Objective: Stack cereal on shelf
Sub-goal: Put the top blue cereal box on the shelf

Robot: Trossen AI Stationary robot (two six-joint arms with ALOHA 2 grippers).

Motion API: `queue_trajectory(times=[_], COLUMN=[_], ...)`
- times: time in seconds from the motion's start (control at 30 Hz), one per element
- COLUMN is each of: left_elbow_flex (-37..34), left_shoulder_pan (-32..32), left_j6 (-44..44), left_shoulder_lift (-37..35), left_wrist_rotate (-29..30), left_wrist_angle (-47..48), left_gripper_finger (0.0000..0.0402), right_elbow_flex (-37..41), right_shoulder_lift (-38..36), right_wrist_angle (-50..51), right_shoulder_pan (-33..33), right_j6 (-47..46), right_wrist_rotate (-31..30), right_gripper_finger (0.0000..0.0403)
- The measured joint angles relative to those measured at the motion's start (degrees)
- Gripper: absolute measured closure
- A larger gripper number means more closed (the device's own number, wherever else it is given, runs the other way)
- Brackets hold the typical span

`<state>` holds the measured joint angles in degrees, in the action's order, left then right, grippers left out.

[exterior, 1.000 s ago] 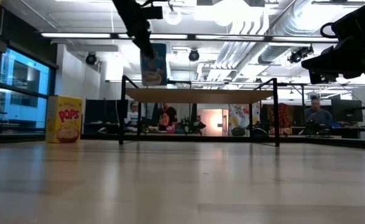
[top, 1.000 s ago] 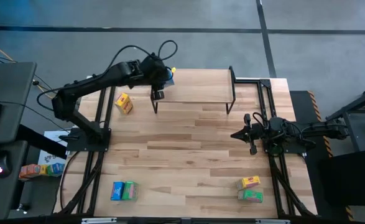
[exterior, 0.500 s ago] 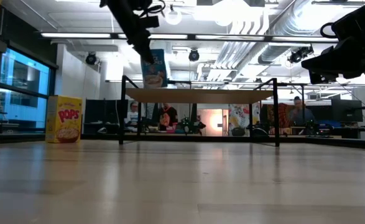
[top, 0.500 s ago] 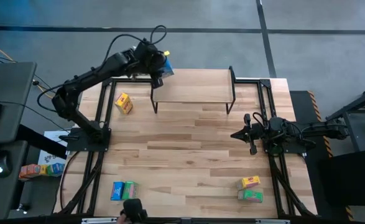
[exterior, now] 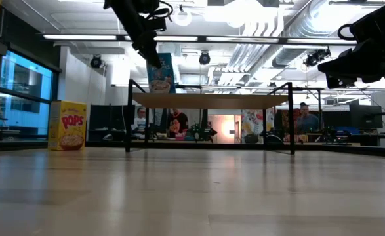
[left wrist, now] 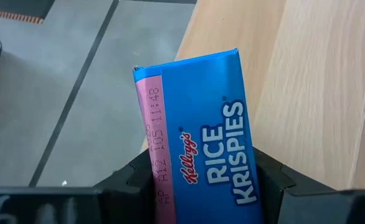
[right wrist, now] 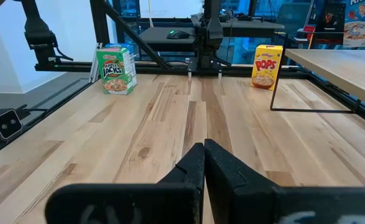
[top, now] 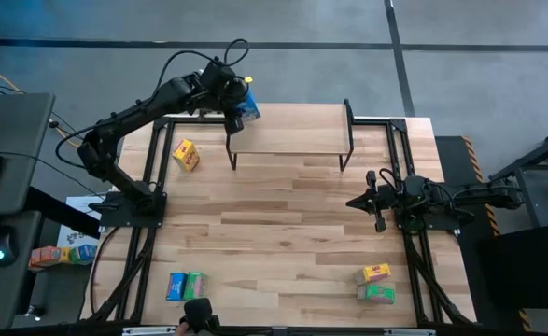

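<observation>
A blue Rice Krispies box (left wrist: pixel 198 137) is being gripped between the fingers of the left claw (top: pixel 236 105), above the far left corner of the shelf (top: pixel 292 129), its long axis tilted and running out from the claw. "Kellogg's RICE KRISPIES" is being shown on its face. Five more boxes are being carried by the surface (top: pixel 283 224): a yellow Pops box (top: pixel 186 155) left of the shelf, a blue box (top: pixel 175 287) touching a green Apple Jacks box (top: pixel 195 286) near left, and a yellow box (top: pixel 374 273) beside a green box (top: pixel 377 294) near right. The right claw (top: pixel 355 202) is being held shut over the surface's right side.
</observation>
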<state>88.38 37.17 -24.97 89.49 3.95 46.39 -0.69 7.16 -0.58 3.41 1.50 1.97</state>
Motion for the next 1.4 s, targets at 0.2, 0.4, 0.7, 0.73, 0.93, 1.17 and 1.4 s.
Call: queue_trajectory(times=[0.2, 0.4, 0.7, 0.73, 0.93, 1.17, 1.4], left_elbow_flex=[0.0, -0.5, -0.5, -0.5, -0.5, -0.5, -0.1], left_shoulder_pan=[0.0, 0.0, 0.0, 0.0, 0.0, 0.0, 0.0], left_j6=[2.1, 2.4, 2.4, 2.5, 5.4, 5.2, 3.8], left_shoulder_lift=[0.0, -0.1, -0.1, -0.1, -0.1, -0.1, -0.3], left_wrist_rotate=[1.6, 1.6, 1.6, 1.6, 1.7, 1.7, 8.1], left_wrist_angle=[0.0, 0.3, 0.1, 0.0, -0.5, -0.5, -3.5], left_gripper_finger=[0.0244, 0.0231, 0.0213, 0.0211, 0.0191, 0.0162, 0.0149], right_elbow_flex=[0.0, 0.0, 0.0, 0.0, 0.0, 0.0, 0.0], right_shoulder_lift=[0.0, 0.0, 0.0, 0.0, 0.0, 0.0, 0.0], right_wrist_angle=[0.0, 0.0, 0.0, 0.0, 0.0, 0.0, 0.0], right_shoulder_pan=[0.0, 0.0, 0.0, 0.0, 0.0, 0.0, 0.0], right_j6=[0.0, 0.0, 0.0, 0.0, 0.0, 0.0, 0.0], right_wrist_rotate=[0.0, 0.0, 0.0, 0.0, 0.0, 0.0, 0.0], right_gripper_finger=[0.0403, 0.0403, 0.0403, 0.0403, 0.0403, 0.0403, 0.0403])
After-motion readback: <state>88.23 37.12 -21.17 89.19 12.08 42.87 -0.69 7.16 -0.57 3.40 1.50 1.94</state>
